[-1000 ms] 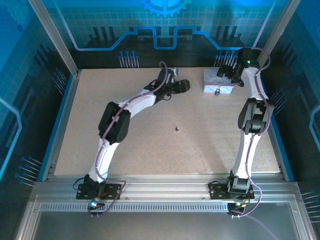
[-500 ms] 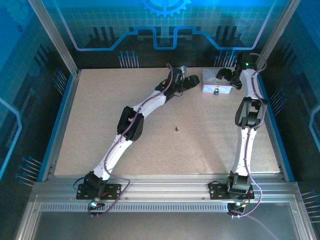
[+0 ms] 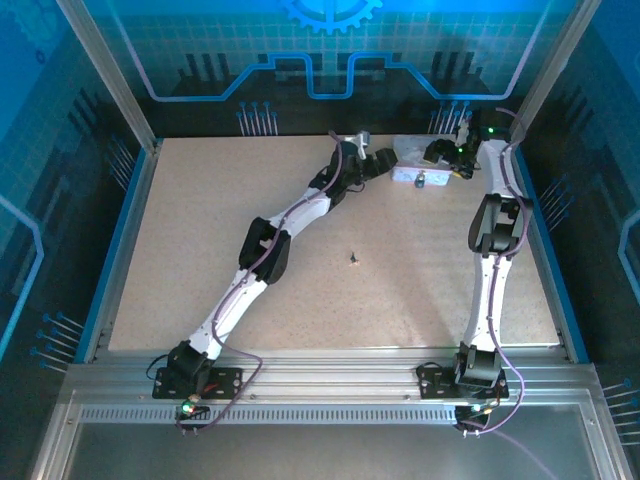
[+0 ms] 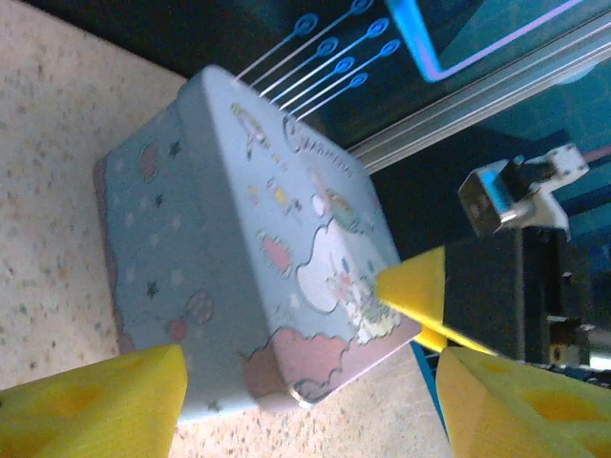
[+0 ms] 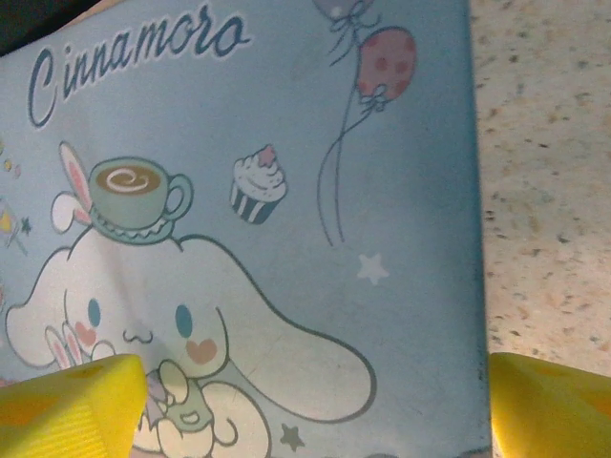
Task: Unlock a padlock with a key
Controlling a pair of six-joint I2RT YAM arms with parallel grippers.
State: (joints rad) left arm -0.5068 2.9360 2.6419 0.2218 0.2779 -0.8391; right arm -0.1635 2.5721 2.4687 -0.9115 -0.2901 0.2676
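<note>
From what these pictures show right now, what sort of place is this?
Probably a robot test cell in a lab or demo booth. The left arm and right arm are bolted to aluminium rails at the edge of a speckled table, and blue panels printed with circuit lines and a gear enclose it.

The tin (image 3: 415,165) sat by the table's (image 3: 200,200) far edge, right of centre, with the padlock (image 3: 421,181) on its near side. The key (image 3: 354,259) lay mid-table, well before them. The left gripper (image 3: 386,160) flanked the tin's left end, the right gripper (image 3: 440,154) its right.
</note>
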